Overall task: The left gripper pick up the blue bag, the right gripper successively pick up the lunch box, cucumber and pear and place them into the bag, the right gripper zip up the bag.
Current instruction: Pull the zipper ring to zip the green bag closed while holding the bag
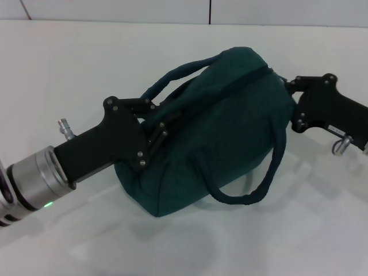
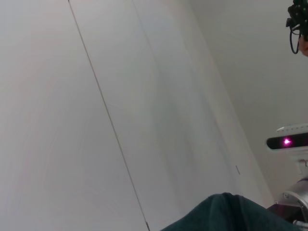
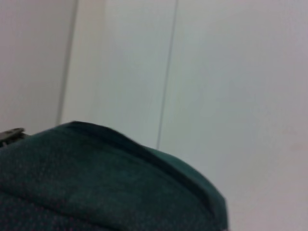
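Blue bag [image 1: 218, 126] sits zipped at table centre; left gripper [image 1: 154, 133] clenches its nine-o'clock end, right gripper [image 1: 289, 86], grip unclear, meets the two-o'clock end. Over-pulling could topple it.

one blue bag [image 1: 218, 126], two loop handles, two grippers, one white table [image 1: 69, 69]

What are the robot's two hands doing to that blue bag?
The left gripper is at one end of the blue bag, by its far handle, holding it steady on the white table. The right gripper is at the other end, right where the top seam finishes. The bag looks closed and bulging. No lunch box, cucumber or pear is in sight on the table.
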